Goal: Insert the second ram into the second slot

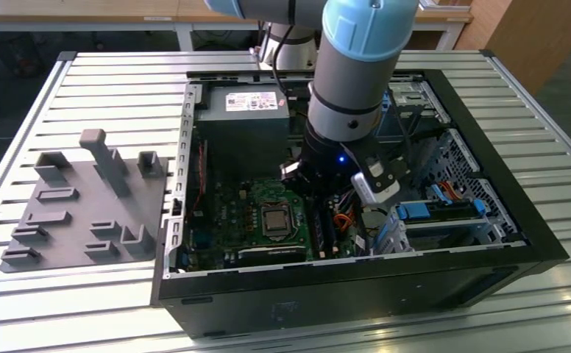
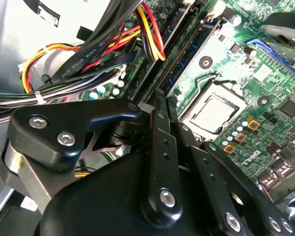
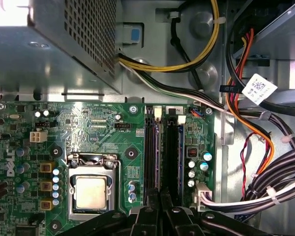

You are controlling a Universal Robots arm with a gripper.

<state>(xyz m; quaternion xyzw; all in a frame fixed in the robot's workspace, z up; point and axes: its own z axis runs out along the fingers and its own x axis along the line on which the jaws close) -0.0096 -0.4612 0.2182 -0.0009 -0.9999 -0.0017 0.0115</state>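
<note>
The exterior view shows the whole scene: the open computer case [image 1: 359, 243] lies on a slatted metal table [image 1: 99, 88], and a grey fixture plate [image 1: 79, 202] with upright pegs sits at the exterior view's left of the case. The arm [image 1: 359, 66] descends steeply into the case, over the motherboard [image 1: 256, 220].

The first wrist view looks straight down on the motherboard [image 3: 88, 142]. It shows the processor socket [image 3: 91, 189], the power supply housing [image 3: 64, 44] and four parallel memory slots [image 3: 162, 147] beside the socket.

The second wrist view shows the same board at an angle, with a cable bundle [image 2: 98, 59] close to the slots.

The gripper [image 3: 160, 196] stands directly over the memory slots in both wrist views. Its fingers [image 2: 160, 147] are drawn close together, nearly touching. A thin dark stick, apparently the second ram [image 3: 172, 152], stands in a slot further from the socket; whether the fingers grip it cannot be told.
</note>
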